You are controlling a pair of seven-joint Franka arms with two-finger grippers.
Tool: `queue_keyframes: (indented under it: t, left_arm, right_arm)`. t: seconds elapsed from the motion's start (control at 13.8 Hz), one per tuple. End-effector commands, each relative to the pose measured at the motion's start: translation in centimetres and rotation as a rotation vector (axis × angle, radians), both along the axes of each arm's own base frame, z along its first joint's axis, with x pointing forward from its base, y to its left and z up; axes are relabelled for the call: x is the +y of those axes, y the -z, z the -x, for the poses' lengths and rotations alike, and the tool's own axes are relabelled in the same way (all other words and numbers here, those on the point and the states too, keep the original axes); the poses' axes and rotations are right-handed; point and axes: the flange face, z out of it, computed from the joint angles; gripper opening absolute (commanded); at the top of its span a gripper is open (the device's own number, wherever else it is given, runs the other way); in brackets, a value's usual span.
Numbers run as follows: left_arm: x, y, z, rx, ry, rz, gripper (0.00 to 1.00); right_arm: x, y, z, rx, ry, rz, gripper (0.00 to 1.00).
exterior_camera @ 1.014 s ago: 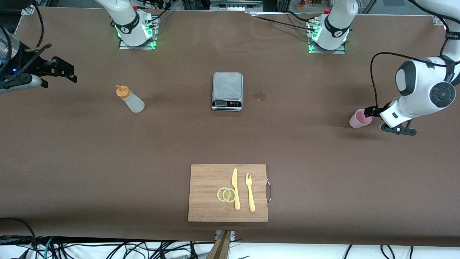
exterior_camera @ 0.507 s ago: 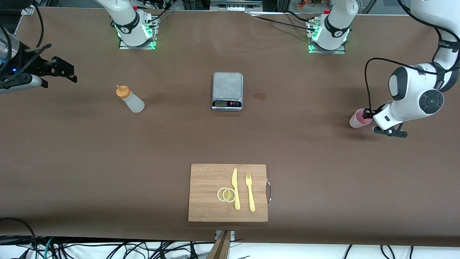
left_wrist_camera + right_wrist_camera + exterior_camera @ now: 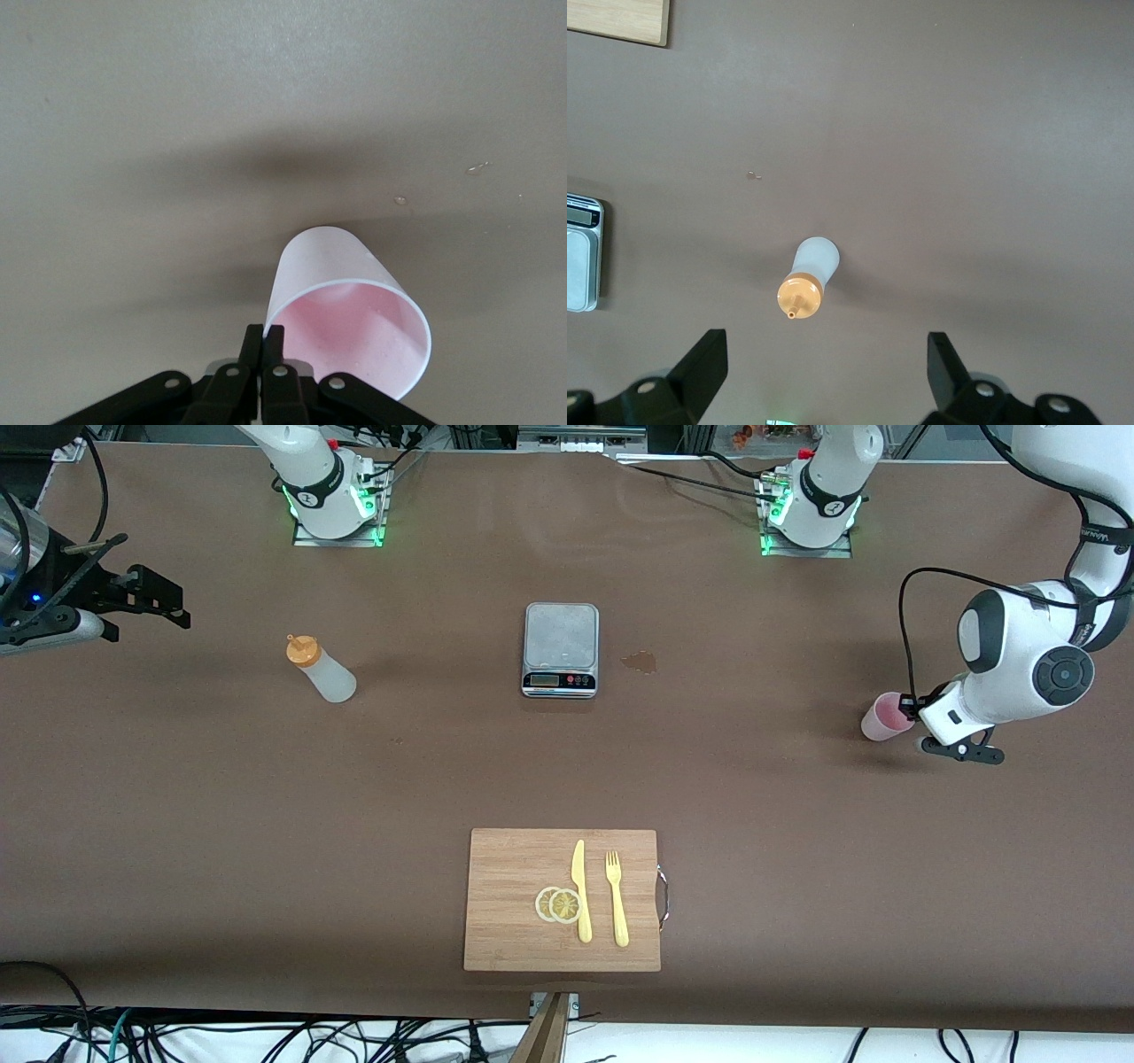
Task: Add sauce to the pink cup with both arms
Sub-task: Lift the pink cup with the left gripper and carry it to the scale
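White jointed arms [image 3: 1019,655], black bands, black cable [image 3: 912,615], green-lit bases [image 3: 337,509], black two-finger tools [image 3: 905,707]

High front view facing both bases; wrist cameras looking down close (shared: pink cup [image 3: 345,310], bottle [image 3: 808,280]).

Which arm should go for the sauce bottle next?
Right. Its hand is open above the sauce bottle. The left hand is shut on the pink cup's rim at the left arm's end.
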Motion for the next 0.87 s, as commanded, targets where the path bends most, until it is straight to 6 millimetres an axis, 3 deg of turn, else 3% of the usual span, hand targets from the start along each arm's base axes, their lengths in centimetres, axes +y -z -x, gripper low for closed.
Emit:
queue_keyframes:
  t: [0.0, 0.14, 0.36, 0.51, 0.8]
  left_arm:
    - [-0.9, -3.0, -1.1, -0.039, 0.032, -0.004, 0.00]
    - [-3.2, -6.0, -1.9, -0.029, 0.069, -0.001, 0.00]
    - [-9.9, -9.7, -3.3, 0.022, 0.168, 0.010, 0.00]
    - [-15.9, -11.6, -3.8, 0.018, 0.238, 0.027, 0.00]
    - [-28.0, -12.3, -1.6, 0.026, 0.031, 0.090, 0.00]
  right_arm:
    - [-0.2, -0.4, -0.1, 0.005, -0.001, 0.011, 1.00]
    - [-0.2, -0.4, -0.1, 0.005, -0.001, 0.011, 1.00]
    - [-0.2, -0.4, -0.1, 0.005, -0.001, 0.011, 1.00]
    - [-0.2, -0.4, -0.1, 0.005, -0.001, 0.011, 1.00]
    - [-0.4, -0.4, -0.1, 0.005, 0.004, 0.009, 1.00]
